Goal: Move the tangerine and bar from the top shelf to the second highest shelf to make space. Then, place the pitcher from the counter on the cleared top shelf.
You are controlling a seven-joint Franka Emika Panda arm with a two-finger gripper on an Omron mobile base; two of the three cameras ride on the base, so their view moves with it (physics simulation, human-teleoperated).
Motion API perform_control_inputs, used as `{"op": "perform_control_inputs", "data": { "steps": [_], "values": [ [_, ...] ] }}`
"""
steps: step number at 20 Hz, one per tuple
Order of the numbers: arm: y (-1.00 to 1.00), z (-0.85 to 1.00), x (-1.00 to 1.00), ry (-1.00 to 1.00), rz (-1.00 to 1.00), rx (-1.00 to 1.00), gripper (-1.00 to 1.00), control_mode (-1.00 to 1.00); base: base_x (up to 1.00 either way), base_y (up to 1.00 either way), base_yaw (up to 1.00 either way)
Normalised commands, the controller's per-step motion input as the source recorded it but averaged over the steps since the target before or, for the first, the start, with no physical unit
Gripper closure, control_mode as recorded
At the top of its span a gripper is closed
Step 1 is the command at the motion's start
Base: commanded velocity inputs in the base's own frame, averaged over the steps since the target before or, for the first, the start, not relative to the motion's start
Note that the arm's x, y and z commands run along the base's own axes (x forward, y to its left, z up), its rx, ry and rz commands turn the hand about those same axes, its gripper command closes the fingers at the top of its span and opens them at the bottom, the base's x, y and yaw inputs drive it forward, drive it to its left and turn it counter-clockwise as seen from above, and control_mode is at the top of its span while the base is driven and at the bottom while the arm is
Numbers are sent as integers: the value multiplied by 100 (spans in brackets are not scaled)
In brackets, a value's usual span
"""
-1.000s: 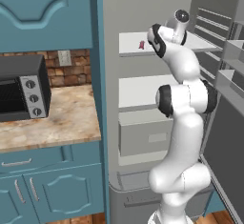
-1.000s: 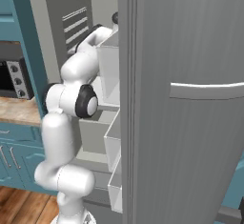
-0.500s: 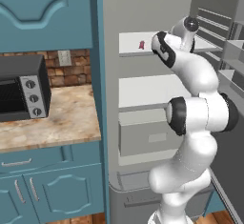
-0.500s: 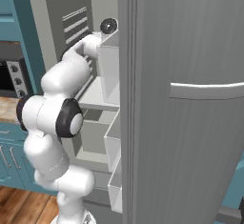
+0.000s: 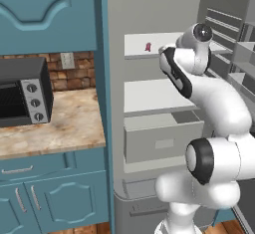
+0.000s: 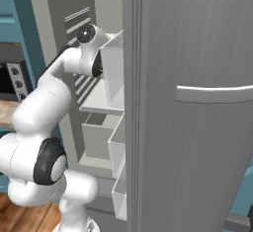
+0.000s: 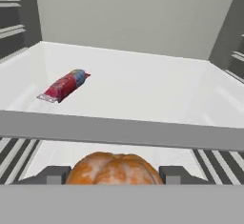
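Note:
In the hand view my gripper [image 7: 114, 175] is shut on the tangerine [image 7: 113, 167], a round orange fruit held between the dark fingertips [image 7: 52, 174]. It sits just in front of the front edge of the top shelf [image 7: 143, 89]. The bar [image 7: 64, 85], a small red-pink wrapped stick, lies on that shelf to the left; it also shows as the bar [image 5: 148, 47] in the left base view. The second highest shelf [image 5: 154, 96] lies below the top shelf [image 5: 134, 43]. My white wrist covers the hand in the base views. The pitcher is out of view.
The fridge door [image 6: 197, 102] stands open on the right with door bins [image 6: 116, 73] close to my arm. A grey drawer [image 5: 162, 138] sits under the shelves. Left of the fridge, a toaster oven [image 5: 22, 91] stands on the counter [image 5: 55, 123].
My elbow has swung down and to the right in the left base view. The hand has drawn slightly back and lower at the top shelf's front. The tangerine stays gripped and the bar has not moved.

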Motion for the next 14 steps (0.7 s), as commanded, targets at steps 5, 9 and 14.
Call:
{"op": "perform_control_inputs", "data": {
  "steps": [5,9,14],
  "values": [
    [4,-33,-100,0,1,0,100,-100,0,0,0],
    [-1,-53,-91,3,0,0,100,-100,0,0,0],
    [-8,-71,-42,13,0,0,100,-100,0,0,0]
  ]
}}
